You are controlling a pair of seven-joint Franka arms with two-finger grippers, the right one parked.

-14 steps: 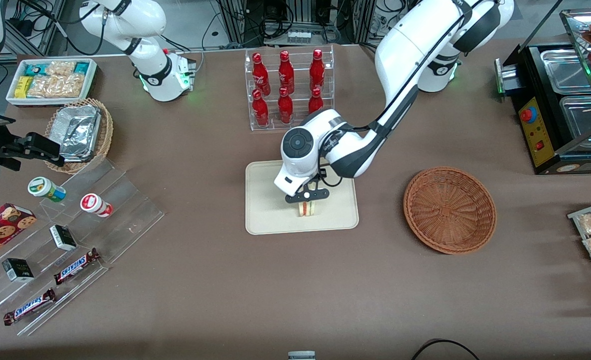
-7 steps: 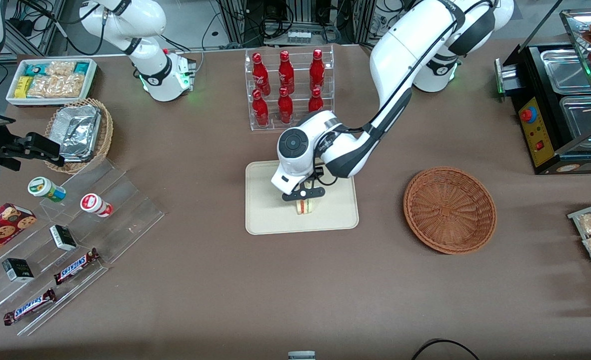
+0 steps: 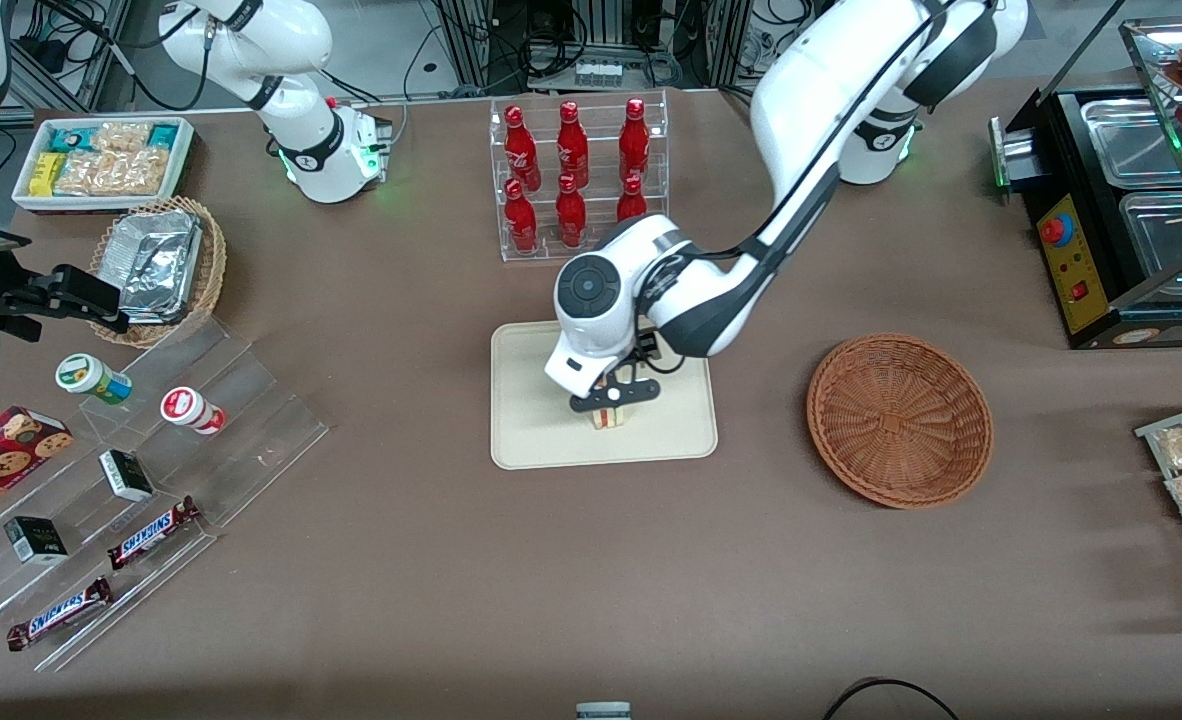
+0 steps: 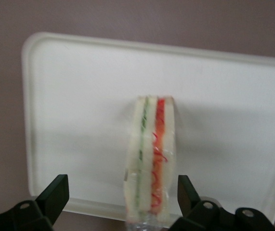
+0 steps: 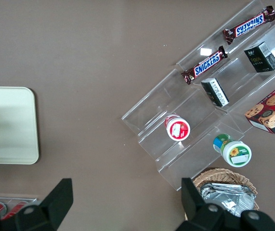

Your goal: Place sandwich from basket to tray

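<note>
Brown-covered table [image 3: 471, 560], cabled metal framing [image 3: 591, 40] at its edge.

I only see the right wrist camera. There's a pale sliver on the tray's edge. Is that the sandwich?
Observer: Yes. The sandwich sits on the tray, and its green and red filling shows.
Operator: Is the robot's hand squeezing it?
Observer: No, the gripper is open above the tray, one finger on each side of the sandwich.
Operator: Is there more food in the basket?
Observer: No, the reddish-brown basket holds nothing.
</note>
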